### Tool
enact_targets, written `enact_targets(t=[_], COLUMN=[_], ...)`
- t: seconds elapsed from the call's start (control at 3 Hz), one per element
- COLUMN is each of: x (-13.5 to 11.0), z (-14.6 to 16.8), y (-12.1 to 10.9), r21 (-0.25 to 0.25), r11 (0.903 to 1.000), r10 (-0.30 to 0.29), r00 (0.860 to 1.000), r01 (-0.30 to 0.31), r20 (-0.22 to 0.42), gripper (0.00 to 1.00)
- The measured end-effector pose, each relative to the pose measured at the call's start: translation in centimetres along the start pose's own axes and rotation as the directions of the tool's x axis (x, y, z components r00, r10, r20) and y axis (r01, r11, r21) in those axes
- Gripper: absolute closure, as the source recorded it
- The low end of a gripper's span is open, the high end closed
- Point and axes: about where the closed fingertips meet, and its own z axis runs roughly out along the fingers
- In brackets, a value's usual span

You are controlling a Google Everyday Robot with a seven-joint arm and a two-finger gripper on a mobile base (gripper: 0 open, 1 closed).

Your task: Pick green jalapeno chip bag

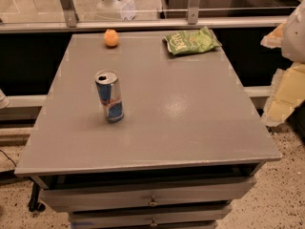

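The green jalapeno chip bag lies flat near the far right corner of the grey table, with its pale lettering facing up. My gripper shows as a white and pale yellow shape at the right edge of the camera view. It is beyond the table's right side, off to the right of the bag and nearer to me. Nothing shows in its hold.
A blue-and-silver drink can stands upright left of the table's middle. A small orange fruit sits at the far edge, left of the bag. A rail and glass partition run behind the table. Drawers face me below.
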Motion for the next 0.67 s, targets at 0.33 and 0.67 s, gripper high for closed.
enact_targets(t=[0.33, 0.67], x=[-0.4, -1.9], z=[-0.2, 1.1], y=[-0.1, -1.6], r21=[0.013, 0.048], r11=[0.9999, 0.9988], r10=[-0.01, 0.004], r00=[1.0, 0.996], r01=[0.01, -0.008], r20=[0.013, 0.09], gripper=[0.0, 0.0])
